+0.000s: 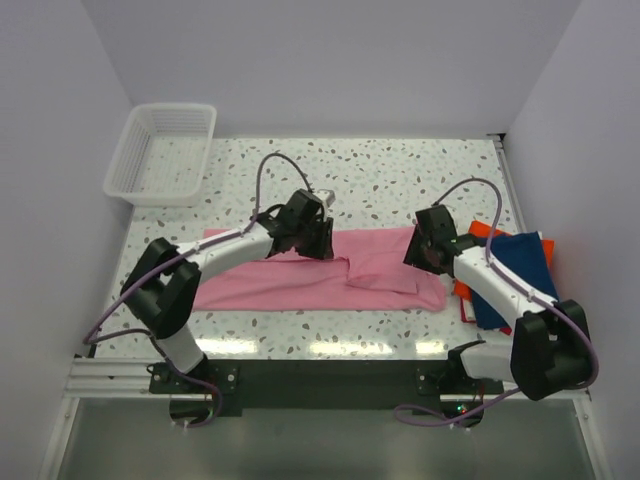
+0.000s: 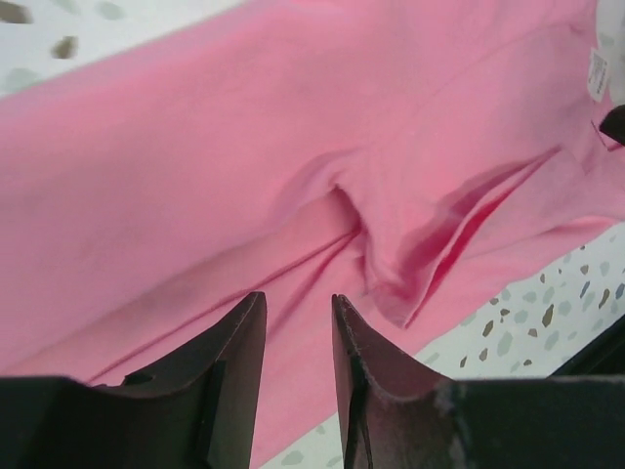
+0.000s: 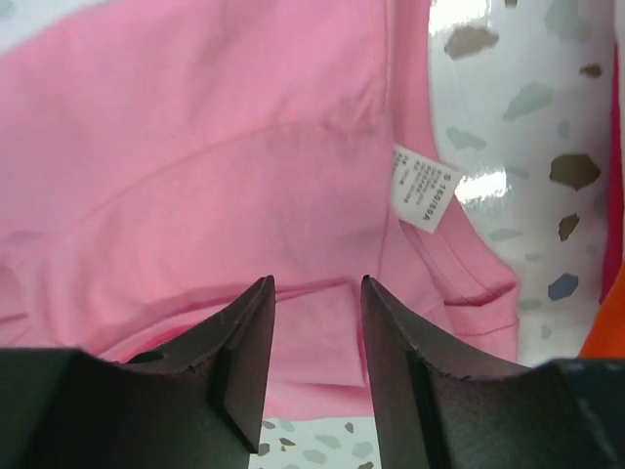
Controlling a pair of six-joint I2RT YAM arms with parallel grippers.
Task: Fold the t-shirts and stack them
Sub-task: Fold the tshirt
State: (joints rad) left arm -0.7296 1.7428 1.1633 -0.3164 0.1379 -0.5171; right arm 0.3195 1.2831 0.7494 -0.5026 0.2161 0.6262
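Observation:
The light pink t-shirt (image 1: 300, 283) lies folded into a long band across the middle of the table, with a crease and a small flap near its middle (image 2: 391, 264). My left gripper (image 1: 324, 247) hovers over its far edge; its jaws (image 2: 298, 298) stand open with only cloth beneath them. At the shirt's right end is my right gripper (image 1: 416, 258), also open (image 3: 317, 281) and holding nothing, close to the white care label (image 3: 423, 195). A navy blue folded t-shirt (image 1: 515, 275) rests on an orange-red one (image 1: 484, 231) at the right edge.
A white mesh basket (image 1: 163, 152) stands at the back left corner. Speckled tabletop (image 1: 400, 180) shows behind the pink shirt and in front of it. White walls close in the back and both sides.

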